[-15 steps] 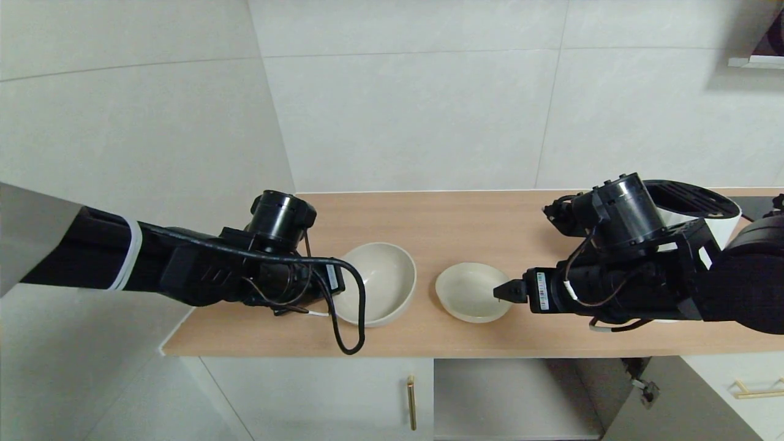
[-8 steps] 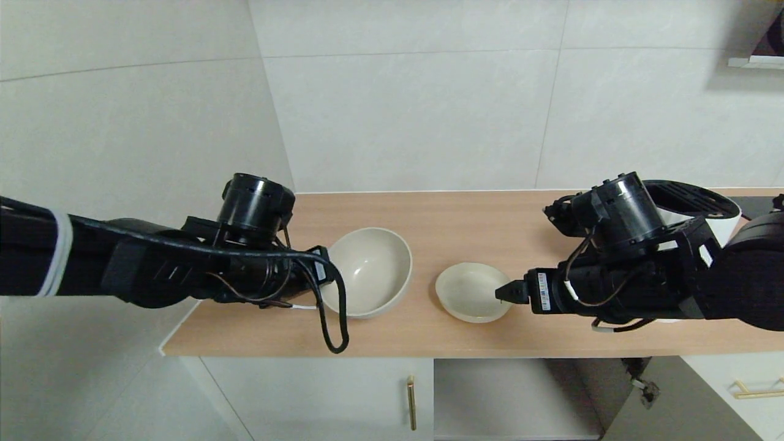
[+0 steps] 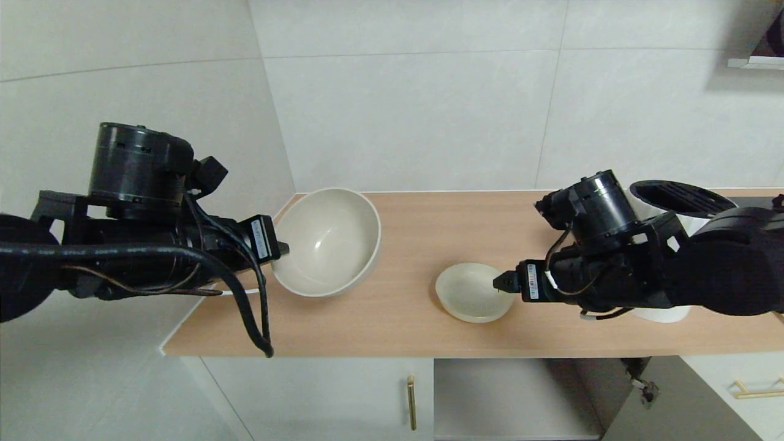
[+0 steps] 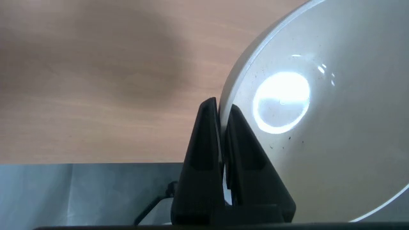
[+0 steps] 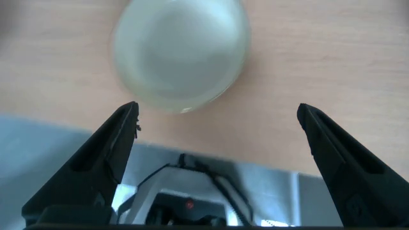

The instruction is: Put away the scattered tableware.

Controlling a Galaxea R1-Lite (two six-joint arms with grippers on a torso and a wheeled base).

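Pinching big bowl [image 3: 327, 242] by its near rim with left gripper [image 3: 278, 248]: pressed together on the wall, one finger inside, one outside. Held clear of counter [image 3: 429, 214], over its left end, tipped with the mouth facing up. Rim pinch probably chosen since too wide to span; tilt likely just from hanging off one edge. Empty inside, so nothing to spill.

Spread wide on right gripper [image 3: 501, 283], holding nothing. Parked low at the right rim of small bowl [image 3: 471, 293], upright on the counter near the front edge, well apart from big bowl. Can't tell contact from head view. From right wrist view, small bowl ahead of the tips and nearer one finger than the other, not yet between them. Looks staged for a grab of that bowl next.

Judging by layout: one bowl in hand, one to go. Open cupboard bay [image 3: 490, 392] under the counter a likely destination, unconfirmed. Worth watching for slip at the thin rim pinch.
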